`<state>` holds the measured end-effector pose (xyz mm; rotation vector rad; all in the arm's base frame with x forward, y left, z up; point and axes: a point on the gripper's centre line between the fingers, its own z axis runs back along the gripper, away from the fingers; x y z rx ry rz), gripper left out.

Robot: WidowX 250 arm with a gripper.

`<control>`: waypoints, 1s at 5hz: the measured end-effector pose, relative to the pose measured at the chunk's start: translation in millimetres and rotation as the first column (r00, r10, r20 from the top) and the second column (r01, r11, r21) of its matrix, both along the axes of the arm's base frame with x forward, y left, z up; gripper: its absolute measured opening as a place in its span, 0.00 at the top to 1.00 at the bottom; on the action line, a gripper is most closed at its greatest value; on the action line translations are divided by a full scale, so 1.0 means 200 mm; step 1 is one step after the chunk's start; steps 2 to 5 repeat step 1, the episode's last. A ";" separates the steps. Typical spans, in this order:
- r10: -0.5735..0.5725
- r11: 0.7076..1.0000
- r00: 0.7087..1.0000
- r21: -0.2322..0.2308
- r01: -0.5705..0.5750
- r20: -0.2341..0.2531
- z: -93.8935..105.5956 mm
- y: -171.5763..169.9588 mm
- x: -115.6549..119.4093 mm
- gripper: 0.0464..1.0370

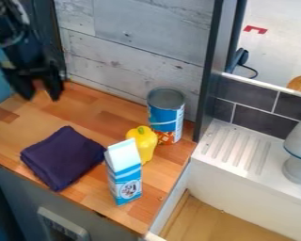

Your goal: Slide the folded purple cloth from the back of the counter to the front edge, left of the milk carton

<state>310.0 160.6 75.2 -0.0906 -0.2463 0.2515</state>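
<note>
purple cloth (62,157): folded into a thick, soft square, lying flat on the wooden counter (103,110), to the left of the yellow pepper and apart from it.
black gripper (40,96): up and well to the left of the pepper, over the rear left part of the counter; its two fingers stand wide apart, with orange wood showing in the gap and nothing held. the cloth is the nearest loose thing to it.
blue-and-white carton (123,174): upright in front of the pepper and a little to its left, hiding part of its side.
yellow pepper (146,143): upright on the counter, green stem on top.
blue can (166,115): upright just behind the pepper, to its right; grey at the top, orange and red low on its label.
whitewashed planks (128,42): a wall behind the pepper.
dark post (209,80): upright, behind the pepper and to its right.
ribbed white ledge (241,146): right of the pepper, beyond the counter's edge.
dark tiles (260,122): behind that ledge, farther right of the pepper.
</note>
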 end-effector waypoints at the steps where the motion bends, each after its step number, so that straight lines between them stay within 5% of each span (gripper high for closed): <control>1: 0.028 0.994 1.000 0.103 -0.027 -0.007 0.15 0.06 -0.12 0.04; 5: 0.028 0.994 1.000 0.103 -0.027 -0.007 0.15 0.06 -0.12 0.04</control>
